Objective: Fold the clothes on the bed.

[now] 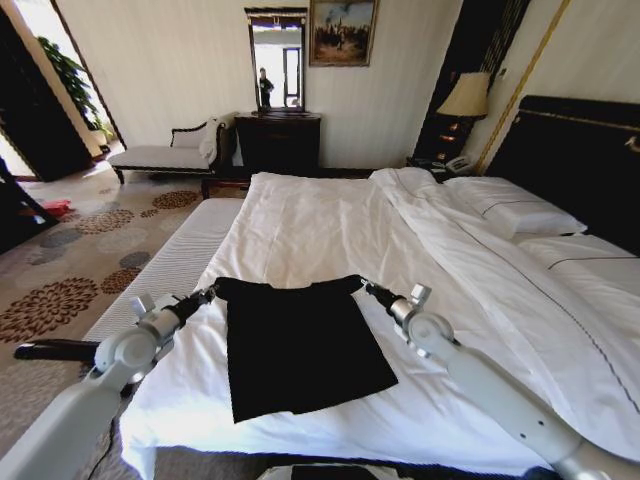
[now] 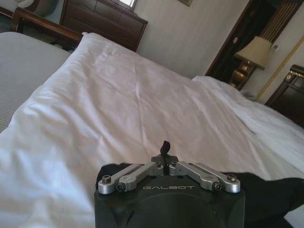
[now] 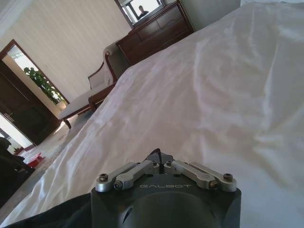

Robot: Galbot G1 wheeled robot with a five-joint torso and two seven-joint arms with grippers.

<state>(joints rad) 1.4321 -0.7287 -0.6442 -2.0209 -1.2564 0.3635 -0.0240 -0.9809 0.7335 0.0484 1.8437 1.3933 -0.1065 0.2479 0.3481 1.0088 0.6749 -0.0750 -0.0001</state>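
The clothes, a black T-shirt, lie as a flat rectangle near the foot of the bed, on the white duvet. My left gripper is shut on its far left corner and my right gripper is shut on its far right corner. The far edge is stretched between them. In the left wrist view the left gripper has a tuft of black cloth sticking up between its fingers, with more of the clothes beside it. In the right wrist view the right gripper pinches black cloth too, and the clothes trail below it.
White pillows and a dark headboard are at the right. An upholstered bench, a dark dresser with a mirror and a bedside lamp stand along the far wall. Patterned carpet lies to the bed's left.
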